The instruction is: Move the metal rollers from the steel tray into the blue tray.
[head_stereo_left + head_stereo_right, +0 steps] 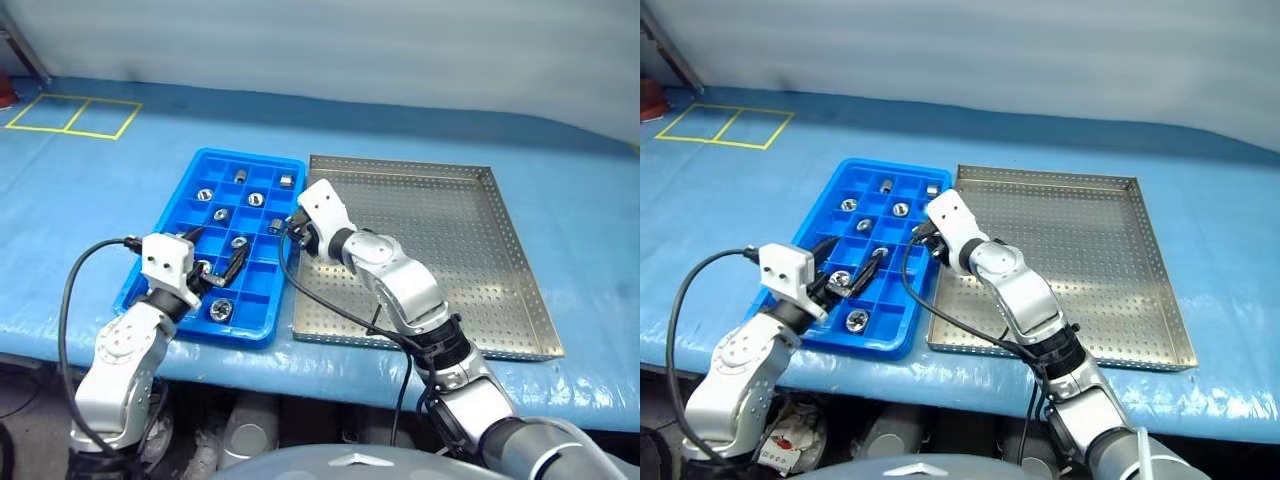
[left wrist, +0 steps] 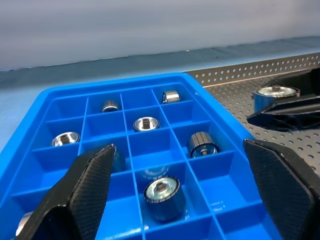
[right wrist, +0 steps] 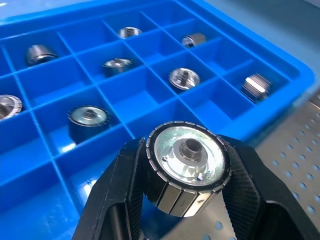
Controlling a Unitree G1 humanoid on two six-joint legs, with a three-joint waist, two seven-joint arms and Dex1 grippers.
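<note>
Now one shiny silver metal roller (image 3: 187, 169) is pinched by right gripper (image 3: 186, 172) at edge of bright blue compartmented plastic tray (image 1: 155, 260), beside perforated steel tray (image 1: 470, 270); left gripper (image 2: 185, 187) is spread wide over blue tray w/ rollers inside.

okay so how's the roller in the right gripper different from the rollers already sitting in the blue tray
The held roller is clamped between the right gripper's fingers, off any surface; the tray rollers rest loose in the blue tray's compartments, one each. The held roller hangs over the steel tray by the blue tray's edge; the others sit inside the grid. Some tray rollers lie on their sides. All are shiny silver cylinders with a central hub.
</note>
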